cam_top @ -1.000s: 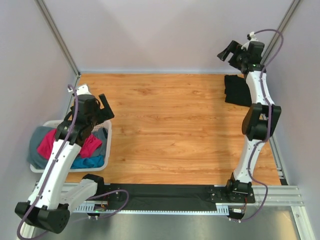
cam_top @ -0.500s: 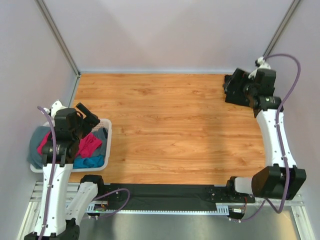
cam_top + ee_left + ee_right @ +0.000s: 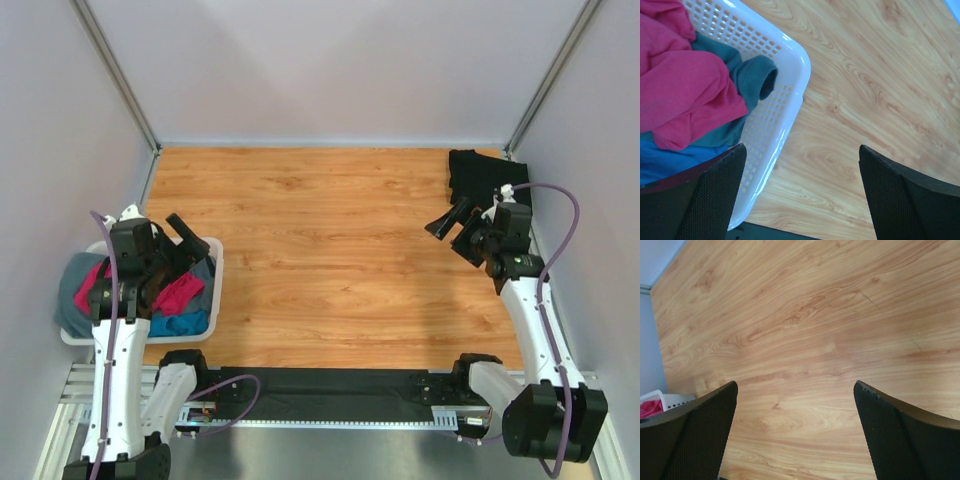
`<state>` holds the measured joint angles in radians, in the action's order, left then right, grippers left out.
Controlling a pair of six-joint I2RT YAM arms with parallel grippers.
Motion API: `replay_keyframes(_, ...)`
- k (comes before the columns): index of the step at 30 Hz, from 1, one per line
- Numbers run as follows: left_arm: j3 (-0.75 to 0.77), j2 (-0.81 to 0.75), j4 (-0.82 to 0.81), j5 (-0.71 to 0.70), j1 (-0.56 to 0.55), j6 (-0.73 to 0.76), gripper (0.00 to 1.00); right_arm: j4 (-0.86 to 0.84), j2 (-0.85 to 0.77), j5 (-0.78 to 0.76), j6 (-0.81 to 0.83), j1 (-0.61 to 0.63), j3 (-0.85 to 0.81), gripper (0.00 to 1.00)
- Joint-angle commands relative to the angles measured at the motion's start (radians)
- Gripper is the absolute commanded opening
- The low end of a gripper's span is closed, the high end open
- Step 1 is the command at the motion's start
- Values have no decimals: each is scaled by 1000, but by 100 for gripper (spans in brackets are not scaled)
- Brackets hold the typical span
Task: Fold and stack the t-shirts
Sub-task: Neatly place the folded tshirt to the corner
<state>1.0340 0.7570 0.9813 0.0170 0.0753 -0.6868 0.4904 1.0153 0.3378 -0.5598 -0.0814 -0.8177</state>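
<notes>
A folded black t-shirt (image 3: 478,177) lies at the table's far right corner. A magenta-pink t-shirt (image 3: 176,293), a bright blue one (image 3: 180,325) and a grey one (image 3: 70,285) lie crumpled in the white basket (image 3: 213,293) at the left. In the left wrist view the pink shirt (image 3: 685,95), the grey shirt (image 3: 752,80) and the blue shirt (image 3: 665,162) fill the basket (image 3: 790,95). My left gripper (image 3: 188,243) is open and empty above the basket's right rim. My right gripper (image 3: 455,232) is open and empty over bare wood, in front of the black shirt.
The wooden table (image 3: 330,260) is walled in by pale panels on three sides. A black strip (image 3: 330,392) and the arm bases run along the near edge. The basket's corner (image 3: 660,399) shows at the left edge of the right wrist view.
My right arm has come down and back from the black shirt toward the near right of the table. My left arm has shifted slightly over the basket's right rim.
</notes>
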Motion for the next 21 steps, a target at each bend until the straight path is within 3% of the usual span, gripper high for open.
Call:
replay_keyframes(1, -5, -41, -50, 75, 7, 96, 100, -64, -58, -103, -52, 0, 1, 100)
replay_keyframes(9, -43, -119, -112, 115, 7, 145, 100, -220, -43, 95, -103, 0, 100, 100)
replay_keyframes(21, -49, -114, -118, 80, 6, 152, 100, -147, -49, 1, -9, 0, 29, 100)
